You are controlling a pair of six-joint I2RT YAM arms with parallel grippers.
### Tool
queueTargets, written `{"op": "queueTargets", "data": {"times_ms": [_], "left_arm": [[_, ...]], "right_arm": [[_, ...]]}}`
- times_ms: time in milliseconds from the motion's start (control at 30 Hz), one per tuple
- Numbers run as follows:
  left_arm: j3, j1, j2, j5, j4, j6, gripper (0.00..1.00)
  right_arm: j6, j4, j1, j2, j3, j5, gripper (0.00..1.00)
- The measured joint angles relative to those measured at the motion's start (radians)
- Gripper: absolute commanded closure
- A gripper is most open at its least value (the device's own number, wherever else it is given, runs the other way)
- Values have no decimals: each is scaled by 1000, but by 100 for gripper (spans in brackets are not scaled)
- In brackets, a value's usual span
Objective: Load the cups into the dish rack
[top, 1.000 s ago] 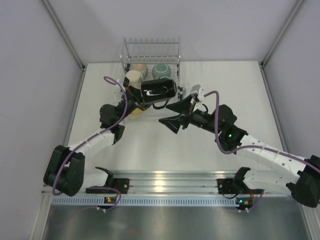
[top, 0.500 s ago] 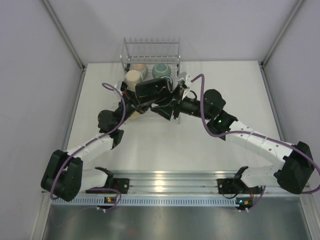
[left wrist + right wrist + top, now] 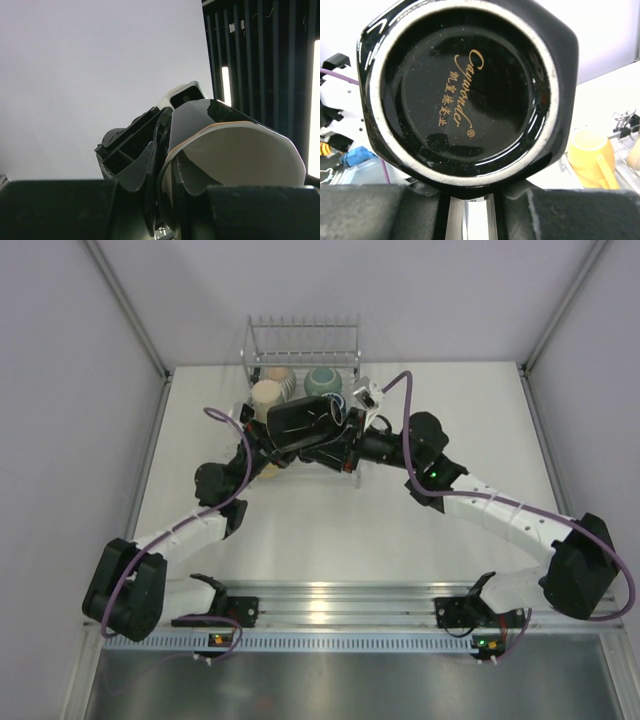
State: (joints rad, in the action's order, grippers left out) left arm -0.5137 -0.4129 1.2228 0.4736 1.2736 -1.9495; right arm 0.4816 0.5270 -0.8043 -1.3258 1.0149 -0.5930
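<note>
A black mug point(image 3: 305, 420) with a cream inside point(image 3: 240, 155) hangs sideways just in front of the dish rack point(image 3: 300, 340). My left gripper point(image 3: 275, 430) is shut on its rim, one finger inside and one outside point(image 3: 167, 185). My right gripper point(image 3: 337, 435) meets the mug from the right. In the right wrist view the mug's base point(image 3: 462, 90) fills the picture and the fingers point(image 3: 469, 200) pinch its handle. A cream cup point(image 3: 267, 395), a ribbed beige cup point(image 3: 280, 375) and a teal cup point(image 3: 323, 380) sit in the rack.
A small yellow cup point(image 3: 587, 155) stands in the rack; the top view shows this yellow cup point(image 3: 268, 472) under the left arm. Grey walls close in the table on both sides.
The right arm swung left up to the mug and its jaws closed from wide open to a narrow gap. The left gripper kept its hold and the mug shifted slightly left.
</note>
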Motion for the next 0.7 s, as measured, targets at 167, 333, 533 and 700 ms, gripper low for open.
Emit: {"op": "queueTargets", "data": {"times_ms": [167, 333, 533, 700], "left_arm": [[0, 2, 20, 4, 10, 11, 100], [0, -2, 53, 9, 10, 38, 100], [-10, -14, 85, 8, 7, 80, 100], [-10, -24, 74, -16, 6, 154, 100]], "right_arm": [[30, 42, 16, -11, -19, -15, 100], [51, 69, 36, -7, -60, -6, 100], [107, 109, 69, 3, -105, -16, 79], [200, 172, 76, 3, -127, -31, 59]]}}
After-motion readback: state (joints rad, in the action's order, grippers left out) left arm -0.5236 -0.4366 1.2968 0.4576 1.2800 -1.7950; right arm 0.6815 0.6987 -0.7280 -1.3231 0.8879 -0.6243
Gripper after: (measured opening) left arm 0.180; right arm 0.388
